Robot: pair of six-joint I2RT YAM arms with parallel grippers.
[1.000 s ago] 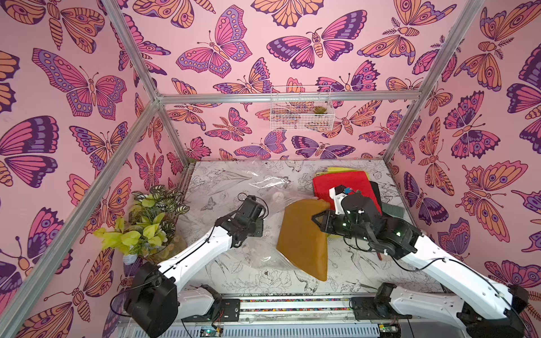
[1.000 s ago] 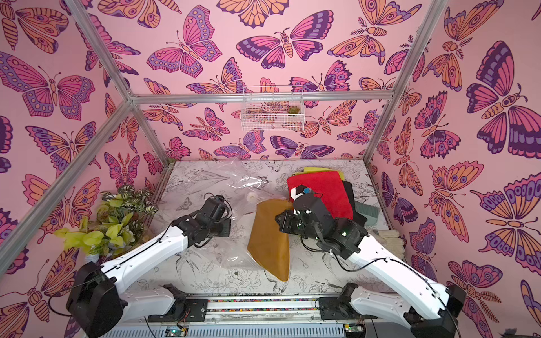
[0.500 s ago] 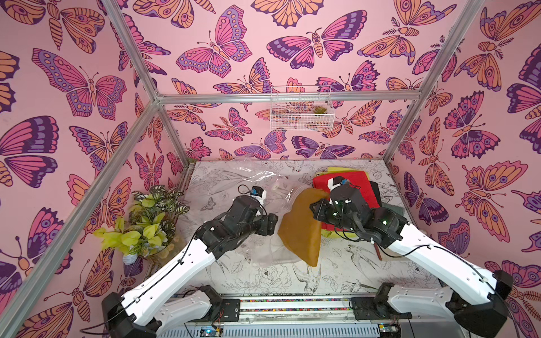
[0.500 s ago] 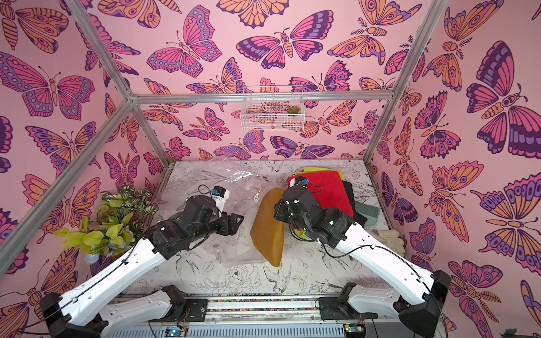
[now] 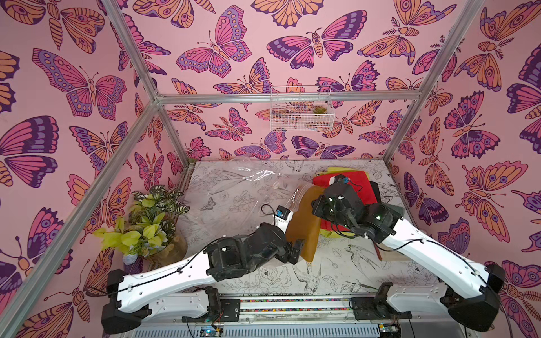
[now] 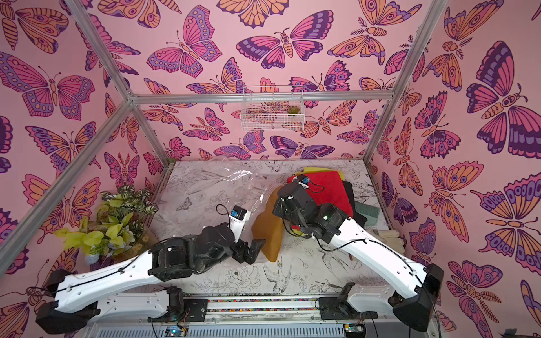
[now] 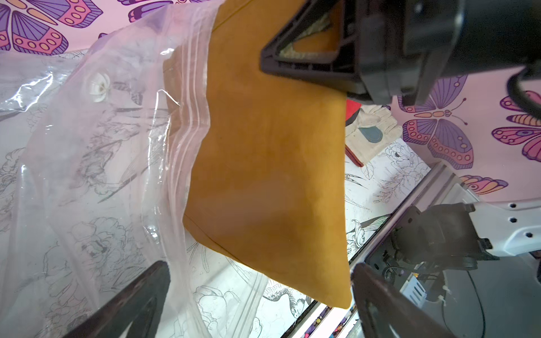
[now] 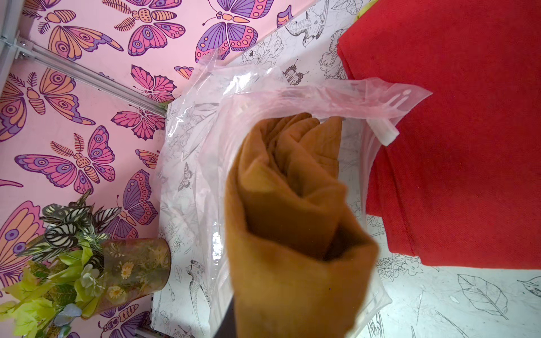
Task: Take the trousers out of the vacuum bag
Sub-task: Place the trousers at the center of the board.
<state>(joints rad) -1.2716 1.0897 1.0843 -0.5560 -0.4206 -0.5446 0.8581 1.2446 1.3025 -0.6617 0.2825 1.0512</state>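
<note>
Hanging pinched in right jaws — mustard trousers [image 5: 304, 225]; left jaws spread.

Left gripper [image 5: 293, 251] opened and swung toward mustard trousers [image 5: 303, 222].

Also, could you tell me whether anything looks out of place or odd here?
Yes: the mustard brown trousers hang from the shut right end effector, but one edge sits inside the mouth of the vacuum bag, dragging its zip strip up. The left end effector is open, gripping nothing, so the bag looks unrestrained.
</note>
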